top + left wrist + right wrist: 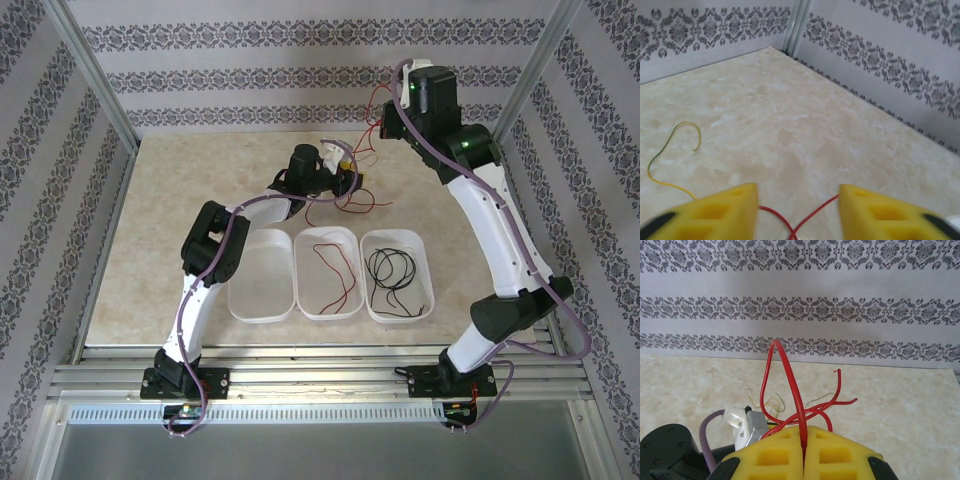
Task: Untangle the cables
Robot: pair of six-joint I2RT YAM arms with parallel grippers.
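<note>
The cables [350, 200] are judged to be very light, thin and limp, with enough spring to hold loose loops. They are likely to slide through soft pads unless pinched firmly, and a hard pull is likely to tighten a knot rather than free it. A hold is best taken on a single strand, close to a free end and clear of any crossing.

The remaining tangle lies on the table [180, 200] at its far middle, beyond three white trays [300, 300]. A sorted red strand [335, 270] lies in the middle tray and a black strand [392, 270] in the right one.

A red cable [776, 342] is lifted out of the tangle by the right claw [804, 440]. Its yellow pads are pressed fully together on the strand, which arches up above them and falls back toward the heap. In the overhead view the right claw [388, 118] is held high over the far edge, to the right of the tangle.

The left claw [799, 212] is about half open and grips nothing. Red strands are seen crossing on the table between its fingers, and a pale yellow cable [650, 167] lies apart to the left. From overhead the left claw [345, 172] is set low, right at the tangle.
</note>
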